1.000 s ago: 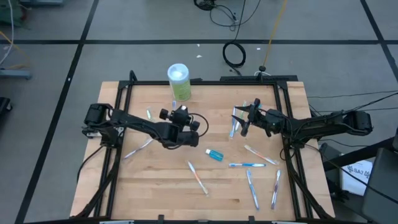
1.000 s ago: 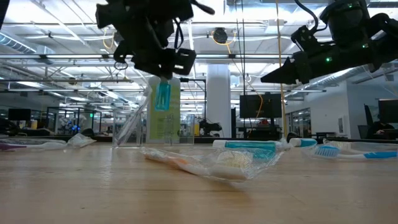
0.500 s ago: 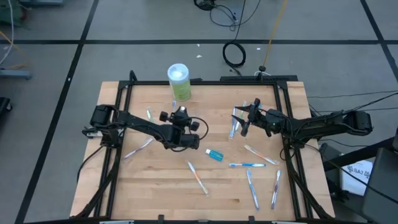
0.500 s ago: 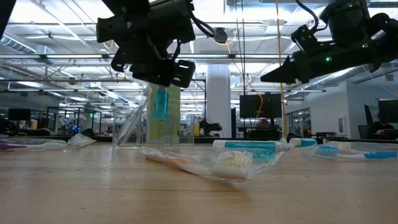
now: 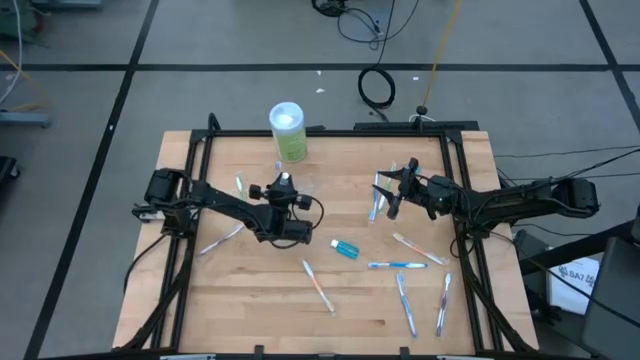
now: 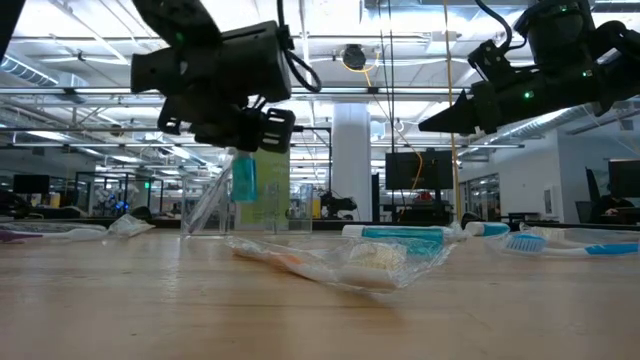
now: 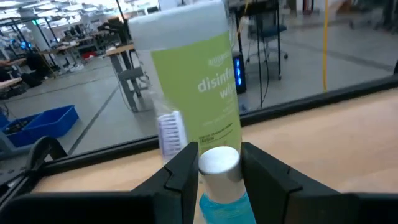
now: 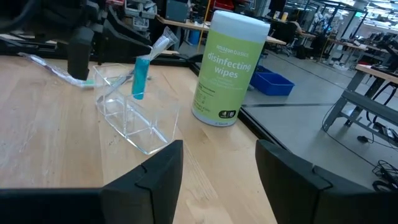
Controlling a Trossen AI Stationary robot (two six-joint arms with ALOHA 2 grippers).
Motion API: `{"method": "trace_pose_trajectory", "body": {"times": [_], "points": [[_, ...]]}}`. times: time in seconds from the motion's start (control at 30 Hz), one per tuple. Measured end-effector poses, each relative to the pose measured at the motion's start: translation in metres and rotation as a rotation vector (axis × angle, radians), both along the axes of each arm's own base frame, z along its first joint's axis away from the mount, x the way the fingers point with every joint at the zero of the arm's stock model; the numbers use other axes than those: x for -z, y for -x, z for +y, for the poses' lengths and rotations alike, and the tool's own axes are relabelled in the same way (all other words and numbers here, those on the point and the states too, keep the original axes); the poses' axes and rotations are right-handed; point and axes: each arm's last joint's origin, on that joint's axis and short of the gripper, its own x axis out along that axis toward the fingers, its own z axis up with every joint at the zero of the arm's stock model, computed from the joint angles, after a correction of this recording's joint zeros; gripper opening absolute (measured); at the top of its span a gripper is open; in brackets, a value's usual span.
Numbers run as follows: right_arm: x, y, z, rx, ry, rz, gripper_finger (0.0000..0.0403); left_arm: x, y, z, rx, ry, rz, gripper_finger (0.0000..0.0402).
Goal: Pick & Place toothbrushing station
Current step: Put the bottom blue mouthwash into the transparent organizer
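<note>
My left gripper point(image 5: 284, 181) is shut on a small blue tube with a white cap point(image 6: 243, 178). It is just in front of a clear plastic cup point(image 8: 134, 124), which stands on the table with one toothbrush point(image 7: 169, 134) upright in it. The tube also shows in the right wrist view point(image 8: 140, 78), by the cup's rim. A second blue tube point(image 5: 345, 249) lies on the table. Several toothbrushes lie scattered, such as one point(image 5: 318, 285) near the front. My right gripper point(image 8: 214, 180) is open and empty, above the table to the right of the cup. My left gripper pinches the tube's white cap point(image 7: 219, 160) between its two fingers point(image 7: 186, 171). The fingers come from the table's near side and point toward the far edge. The tube hangs upright below them, blue body point(image 7: 224, 208) down, lifted clear of the table.
A tall green wipes container with a white lid point(image 5: 287, 130) stands behind the cup at the far edge. A wrapped toothbrush point(image 6: 330, 262) lies near the front. More toothbrushes point(image 5: 405, 303) lie at the right front, and one point(image 5: 222, 240) lies at the left.
My left gripper has gone toward the table's left edge and down, toward the clear cup. It has carried the tube, which still hangs upright and clear of the table.
</note>
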Motion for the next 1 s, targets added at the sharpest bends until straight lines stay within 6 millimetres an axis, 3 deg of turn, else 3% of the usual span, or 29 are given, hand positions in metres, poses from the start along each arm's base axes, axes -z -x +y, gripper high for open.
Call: {"method": "trace_pose_trajectory", "body": {"times": [0.27, 0.6, 1.0], "points": [[0.000, 0.000, 0.000, 0.000, 0.000, 0.000, 0.0196, 0.014, 0.004, -0.006, 0.030, -0.019, -0.032, 0.0113], [0.000, 0.000, 0.000, 0.000, 0.000, 0.000, 0.0196, 0.015, 0.001, -0.012, 0.073, -0.038, 0.061, 0.0113], [-0.001, 0.000, 0.000, 0.000, 0.001, -0.008, 0.0196, 0.052, -0.008, -0.014, 0.059, -0.054, 0.039, 0.0113]]}}
